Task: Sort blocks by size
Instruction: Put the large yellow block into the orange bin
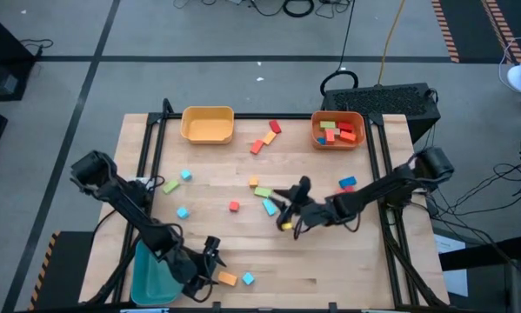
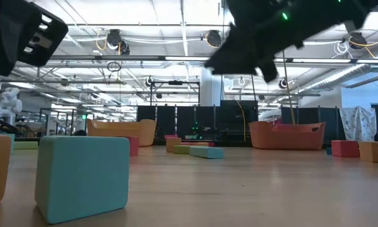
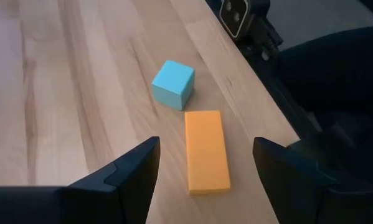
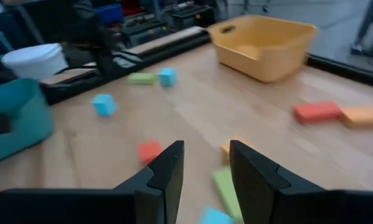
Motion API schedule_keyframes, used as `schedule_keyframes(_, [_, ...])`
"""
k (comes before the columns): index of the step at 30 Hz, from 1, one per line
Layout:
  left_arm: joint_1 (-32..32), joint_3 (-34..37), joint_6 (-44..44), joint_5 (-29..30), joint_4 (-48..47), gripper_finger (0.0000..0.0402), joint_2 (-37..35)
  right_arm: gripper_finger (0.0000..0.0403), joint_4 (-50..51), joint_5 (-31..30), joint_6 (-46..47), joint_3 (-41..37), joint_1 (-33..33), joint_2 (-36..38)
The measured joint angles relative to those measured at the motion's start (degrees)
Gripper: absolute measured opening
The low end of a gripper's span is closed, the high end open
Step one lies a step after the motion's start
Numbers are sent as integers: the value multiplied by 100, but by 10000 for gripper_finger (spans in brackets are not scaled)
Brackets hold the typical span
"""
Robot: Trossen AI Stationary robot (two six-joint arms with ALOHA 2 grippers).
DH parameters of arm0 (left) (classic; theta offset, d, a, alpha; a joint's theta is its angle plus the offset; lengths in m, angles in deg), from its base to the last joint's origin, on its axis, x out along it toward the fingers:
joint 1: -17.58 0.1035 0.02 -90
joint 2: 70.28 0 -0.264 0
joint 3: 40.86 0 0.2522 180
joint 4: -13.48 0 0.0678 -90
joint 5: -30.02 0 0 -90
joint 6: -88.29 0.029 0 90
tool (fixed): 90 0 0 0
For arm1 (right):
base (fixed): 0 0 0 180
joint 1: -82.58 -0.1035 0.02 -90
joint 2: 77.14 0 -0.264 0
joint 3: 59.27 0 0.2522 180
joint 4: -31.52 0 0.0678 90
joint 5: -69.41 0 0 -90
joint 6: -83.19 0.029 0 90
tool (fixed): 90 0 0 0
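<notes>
Blocks lie scattered over the counter; several already sit in the orange bin at 1 o'clock. Left end effector, fingers spread wide, is poised over an orange bar at 6 o'clock, a light blue cube just beside it. Pickup is judged in hand; lowering and closing are needed next. Right end effector is held slightly open, gripping a small yellow block, near centre.

Smooth pale wood-grain table, matt solid-coloured blocks, smooth plastic-looking yellow bin.
</notes>
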Motion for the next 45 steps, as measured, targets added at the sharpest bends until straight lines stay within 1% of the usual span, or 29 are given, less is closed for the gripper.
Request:
schedule_keyframes(6, [-50, 0, -1, 9, 162, 260, 275, 114, 595, 30, -731, 1038, -272, -556])
schedule_keyframes(11, [-74, 0, 7, 10, 346, 260, 508, 114, 792, 32, -1007, 1534, -446, -874])
schedule_keyframes(16, [-74, 0, 13, 193, 344, 260, 634, 114, 797, 131, -1146, 1641, -583, -967])
schedule_keyframes(19, [-69, 0, 13, 278, 348, 260, 742, 114, 790, 575, -1537, 1642, -660, -967])
schedule_keyframes(21, [-68, 0, 22, 297, 344, 260, 839, 114, 759, 799, -1627, 1642, -717, -967])
schedule_keyframes(25, [-37, 0, 24, 297, 339, 260, 961, 114, 724, 815, -1635, 1642, -804, -967])
schedule_keyframes(28, [-7, 0, 20, 314, 349, 258, 964, 114, 720, 808, -1468, 1642, -795, -967])
schedule_keyframes(32, [52, 0, 9, 319, 344, 232, 966, 114, 741, 866, -913, 1642, -758, -978])
schedule_keyframes(35, [106, 0, 7, 319, 341, 197, 966, 114, 746, 1157, -810, 1642, -741, -1013])
schedule_keyframes(40, [198, 0, -2, 312, 327, 139, 964, 114, 770, 1094, -576, 1642, -743, -1048])
schedule_keyframes(41, [222, 0, -2, 312, 325, 133, 964, 114, 780, 1096, -574, 1642, -743, -1052])
schedule_keyframes(45, [361, 0, 0, 312, 321, 133, 964, 114, 843, 1087, -539, 1642, -739, -1052])
